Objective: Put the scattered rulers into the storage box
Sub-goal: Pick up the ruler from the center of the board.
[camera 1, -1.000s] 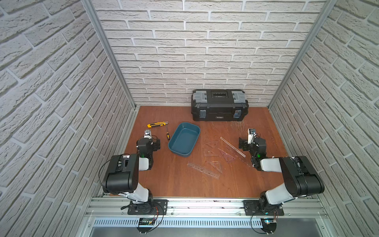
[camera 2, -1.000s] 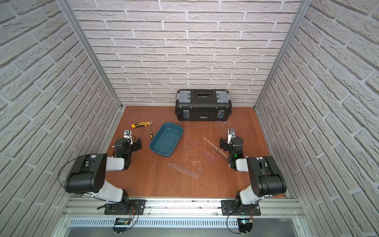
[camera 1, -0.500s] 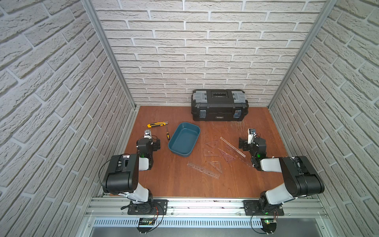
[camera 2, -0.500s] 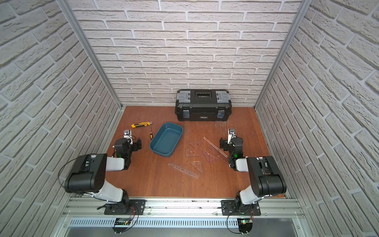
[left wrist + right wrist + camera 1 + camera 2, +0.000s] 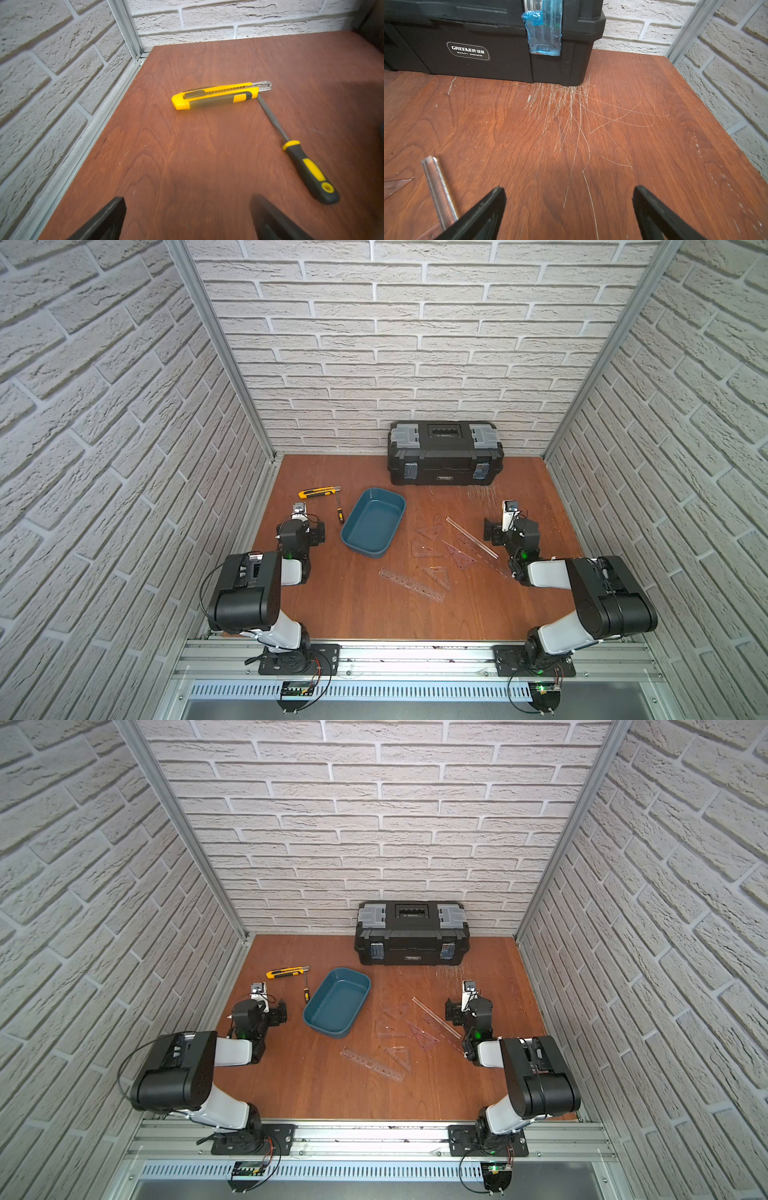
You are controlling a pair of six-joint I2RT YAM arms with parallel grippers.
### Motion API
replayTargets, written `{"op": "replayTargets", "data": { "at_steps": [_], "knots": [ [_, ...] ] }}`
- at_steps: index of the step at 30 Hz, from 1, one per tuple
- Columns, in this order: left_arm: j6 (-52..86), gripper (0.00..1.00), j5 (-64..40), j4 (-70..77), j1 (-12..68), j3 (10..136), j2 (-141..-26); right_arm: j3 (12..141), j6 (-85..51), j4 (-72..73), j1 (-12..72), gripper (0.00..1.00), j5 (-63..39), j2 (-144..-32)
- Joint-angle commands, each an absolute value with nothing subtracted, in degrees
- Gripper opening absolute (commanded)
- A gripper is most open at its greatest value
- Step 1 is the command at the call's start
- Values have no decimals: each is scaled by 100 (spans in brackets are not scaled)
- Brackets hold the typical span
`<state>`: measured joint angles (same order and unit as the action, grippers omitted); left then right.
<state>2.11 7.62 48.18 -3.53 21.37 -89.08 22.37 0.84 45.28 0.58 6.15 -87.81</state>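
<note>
Several clear rulers lie scattered on the brown table right of the middle. A long straight ruler point(image 5: 471, 537) point(image 5: 436, 1017) lies nearest my right arm, with a purplish set square point(image 5: 459, 556) beside it. Another straight ruler point(image 5: 411, 584) point(image 5: 372, 1064) lies toward the front. The teal storage box point(image 5: 373, 521) point(image 5: 337, 1001) stands empty, left of the rulers. My left gripper point(image 5: 309, 527) point(image 5: 187, 209) is open over bare table, left of the box. My right gripper point(image 5: 498, 526) point(image 5: 569, 199) is open too, and the long ruler's end point(image 5: 439, 191) lies just beside it.
A black toolbox point(image 5: 444, 458) point(image 5: 488, 52) stands against the back wall. A yellow utility knife point(image 5: 318, 492) point(image 5: 216, 97) and a small screwdriver point(image 5: 340, 512) point(image 5: 307, 168) lie ahead of my left gripper. Brick walls close in the left, right and back sides.
</note>
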Motion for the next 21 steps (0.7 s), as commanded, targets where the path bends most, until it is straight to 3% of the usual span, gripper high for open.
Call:
{"op": "replayTargets", "data": {
  "at_steps": [1, 6, 11, 14, 16, 21],
  "knots": [
    [259, 98, 864, 4811, -376, 2221, -8651, 2586, 23, 3970, 9, 99, 634, -8358],
    [837, 98, 1648, 1481, -381, 3623, -7873, 3777, -435, 867, 9, 99, 1045, -7522],
    [1341, 98, 2362, 427, -132, 3915, -6868, 4236, -855, -384, 18, 99, 689, -6457],
    [2337, 98, 2702, -872, -143, 4444, -6415, 4360, -1895, -745, -93, 99, 1090, -6075],
    [2816, 98, 2050, -1810, -205, 4920, -6189, 4706, -2037, -1255, -219, 100, 408, -6052],
    [3395, 94, 21, -2940, -5, 5627, -5981, 5594, -1886, -2153, -83, 79, -1154, -6763]
  ]
}}
